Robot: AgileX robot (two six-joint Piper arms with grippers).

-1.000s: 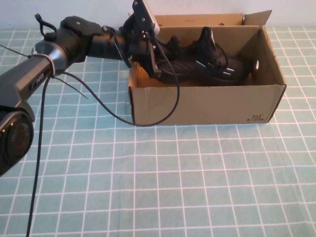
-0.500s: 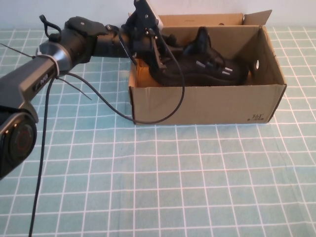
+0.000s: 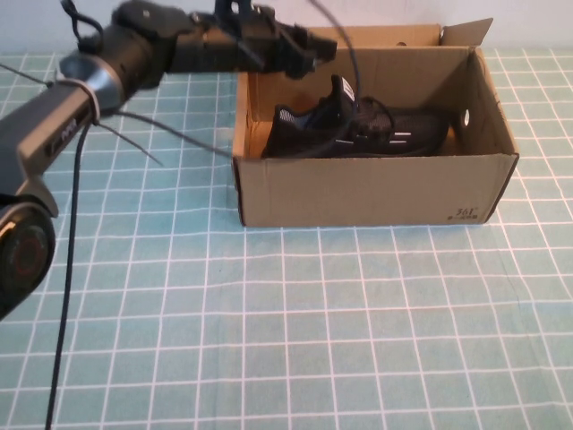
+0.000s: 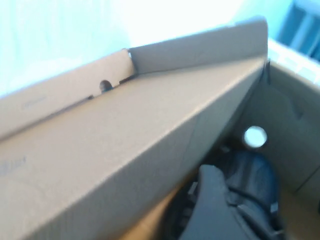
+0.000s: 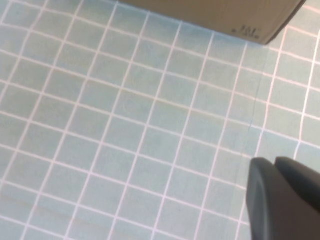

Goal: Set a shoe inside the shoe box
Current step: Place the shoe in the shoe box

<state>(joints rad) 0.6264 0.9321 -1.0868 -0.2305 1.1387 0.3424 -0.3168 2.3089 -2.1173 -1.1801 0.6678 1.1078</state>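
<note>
The black knit sneaker (image 3: 358, 134) lies on its sole inside the brown cardboard shoe box (image 3: 376, 190), heel toward the box's left end and toe toward the end with the round hole (image 3: 465, 117), so the main step looks done; what seems left is only for the arm to clear the box. The left gripper (image 3: 309, 47) hangs above the box's back-left corner, apart from the sneaker and holding nothing; its fingers look spread rather than pinched, though how wide cannot be told. From the left wrist view, the box's open lid takes up the largest part of the picture, with the sneaker (image 4: 240, 200) below and the hole (image 4: 255, 136) beyond it. The right gripper (image 5: 285, 200) is parked over the bare green gridded worktop (image 5: 125, 125), near the box's printed corner (image 5: 248, 31).
</note>
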